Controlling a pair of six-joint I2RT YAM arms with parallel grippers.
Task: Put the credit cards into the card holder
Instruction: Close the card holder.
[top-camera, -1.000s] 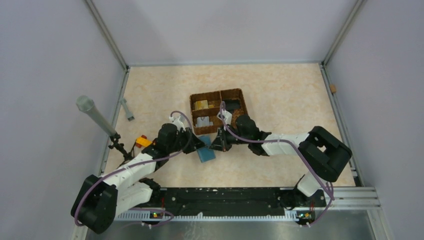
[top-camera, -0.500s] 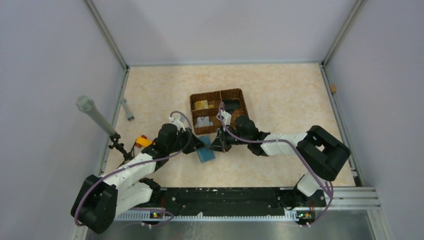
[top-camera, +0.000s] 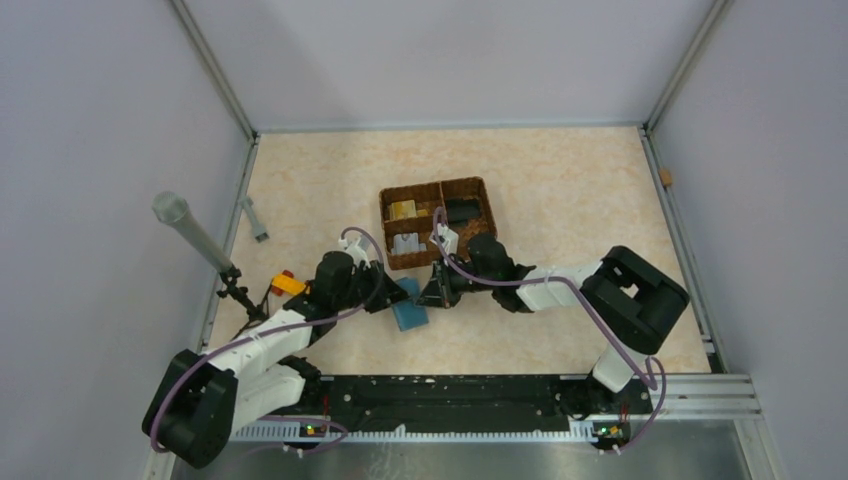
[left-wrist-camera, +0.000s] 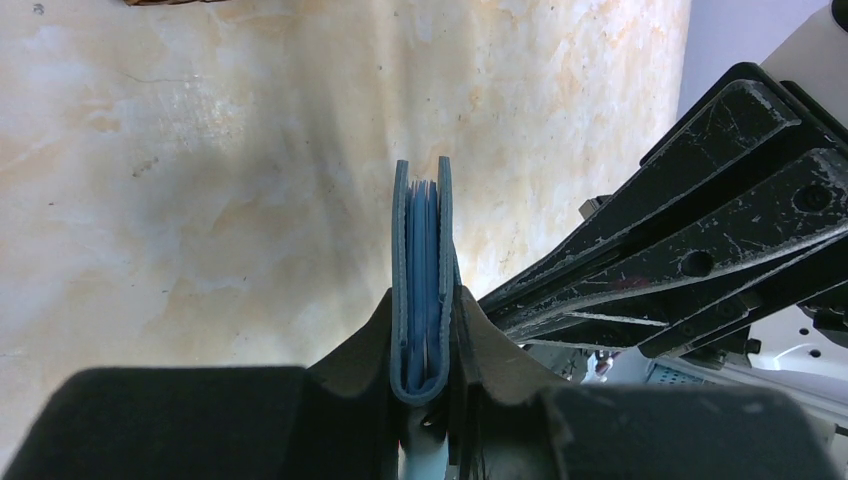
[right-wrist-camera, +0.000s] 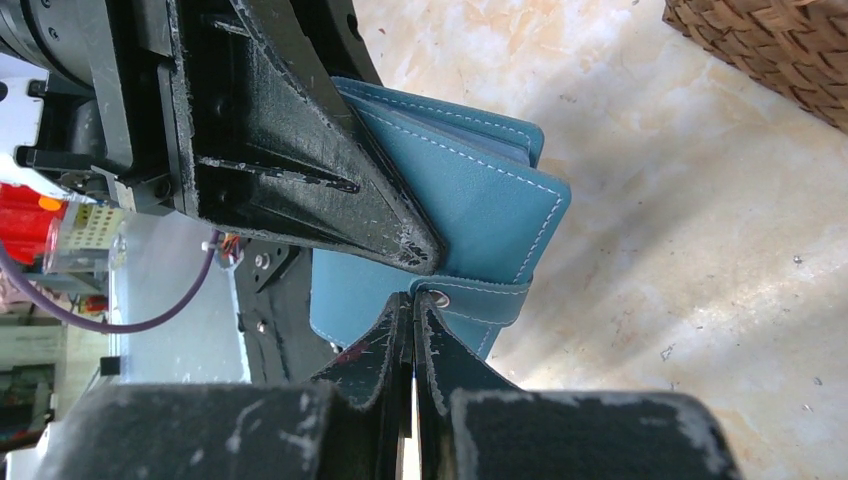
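Beige marbled table (top-camera: 560, 190), grey walls (top-camera: 100, 120), left gripper (left-wrist-camera: 425, 300) clamped on folded teal card holder (left-wrist-camera: 422, 250) near centre, right gripper (right-wrist-camera: 412, 300) pinched closed at its strap (right-wrist-camera: 490, 298), wicker basket (top-camera: 486, 205) with credit cards (top-camera: 404, 209) just beyond, toy block (top-camera: 287, 283) left.

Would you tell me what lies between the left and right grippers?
The teal card holder, clamped in the left gripper, with the shut right gripper at its strap; both wrist views show it.

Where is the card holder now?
In the top view the card holder is near the centre, held by the left gripper, just on the near side of the basket.
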